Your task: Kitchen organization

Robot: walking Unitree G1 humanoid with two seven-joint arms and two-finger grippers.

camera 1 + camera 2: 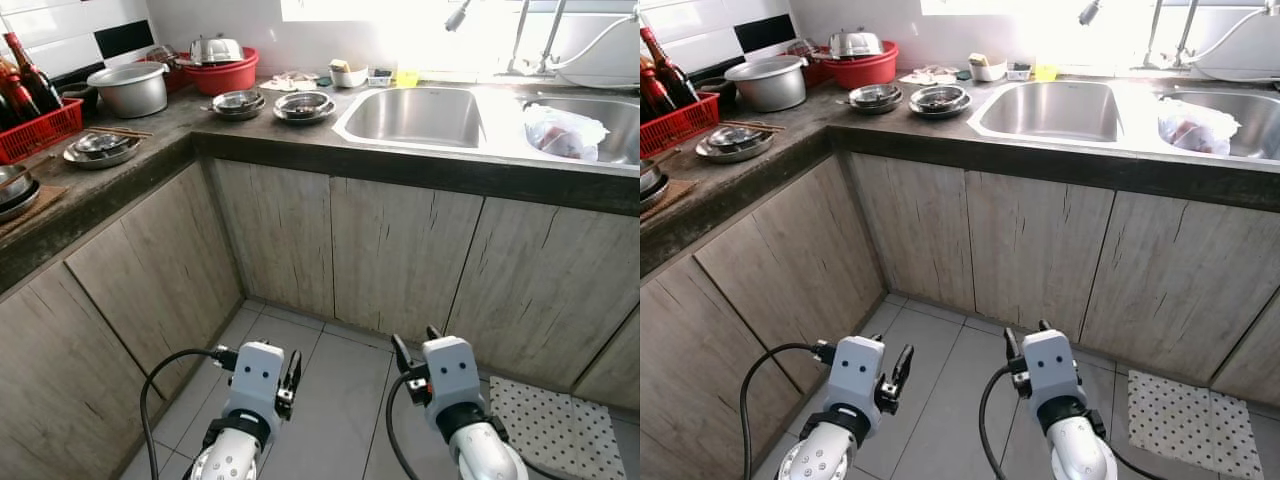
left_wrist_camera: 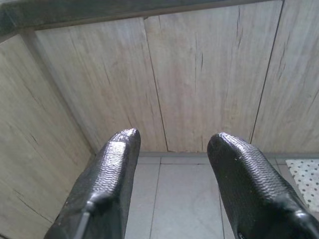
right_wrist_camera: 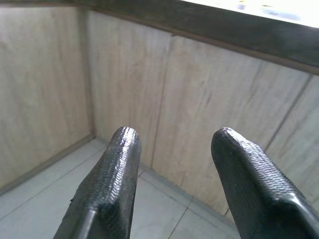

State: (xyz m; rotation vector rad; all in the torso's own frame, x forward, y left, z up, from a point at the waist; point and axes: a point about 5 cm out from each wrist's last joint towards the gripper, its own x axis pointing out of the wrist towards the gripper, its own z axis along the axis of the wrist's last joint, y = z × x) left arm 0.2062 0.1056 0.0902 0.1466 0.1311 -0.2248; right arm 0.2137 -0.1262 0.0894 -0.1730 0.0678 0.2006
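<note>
left gripper [image 2: 172, 144] fingers wide, holding nothing | right gripper [image 3: 172, 142] fingers wide, holding nothing | cupboard doors [image 2: 199, 74] ahead of fingers, floor [image 2: 179, 199] below

Steel bowls [image 1: 303, 104] and a grey pot [image 1: 130, 88] sit upright on the dark counter [image 1: 260, 135].

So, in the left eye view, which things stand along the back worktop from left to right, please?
Red crate → large metal pot → red basin → two steel bowls → left sink → plastic bag in the right sink.
</note>
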